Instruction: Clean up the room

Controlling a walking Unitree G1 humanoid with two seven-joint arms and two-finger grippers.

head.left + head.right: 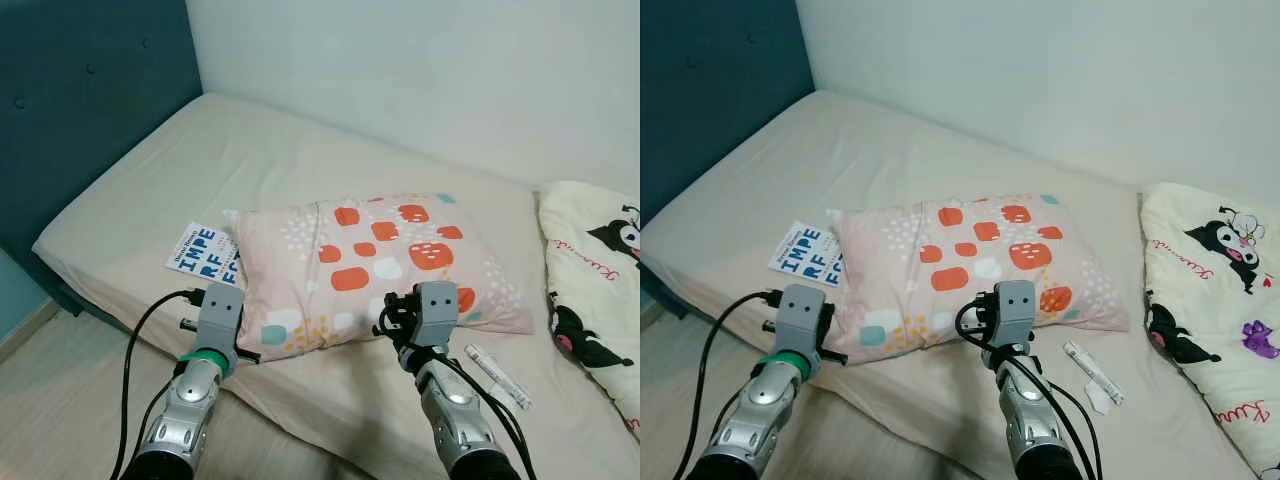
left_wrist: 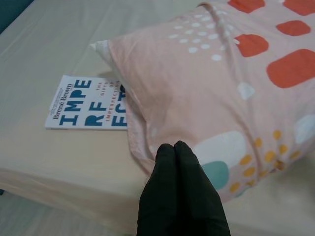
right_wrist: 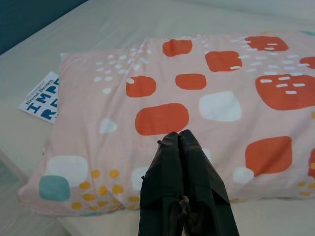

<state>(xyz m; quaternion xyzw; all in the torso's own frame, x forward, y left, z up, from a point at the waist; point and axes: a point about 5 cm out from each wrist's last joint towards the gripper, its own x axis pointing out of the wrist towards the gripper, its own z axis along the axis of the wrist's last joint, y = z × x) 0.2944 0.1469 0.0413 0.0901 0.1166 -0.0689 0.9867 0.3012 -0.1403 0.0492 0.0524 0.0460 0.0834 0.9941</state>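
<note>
A pink pillow (image 1: 380, 265) with orange and white patches lies across the middle of the bed (image 1: 200, 160). A white book (image 1: 203, 252) with blue letters lies flat, partly tucked under the pillow's left corner. My left gripper (image 2: 174, 146) is shut with nothing in it, its tips just above the pillow's near-left edge. My right gripper (image 3: 179, 135) is also shut and holds nothing. It hovers over the pillow's near edge, right of the middle. A small white tube (image 1: 497, 375) lies on the sheet to the right of my right arm (image 1: 440, 380).
A cream blanket (image 1: 595, 280) with cartoon figures is bunched at the bed's right side. A teal padded headboard (image 1: 80, 110) stands at the left and a white wall behind. The bed's front edge runs just under my arms, with pale floor (image 1: 60, 400) below.
</note>
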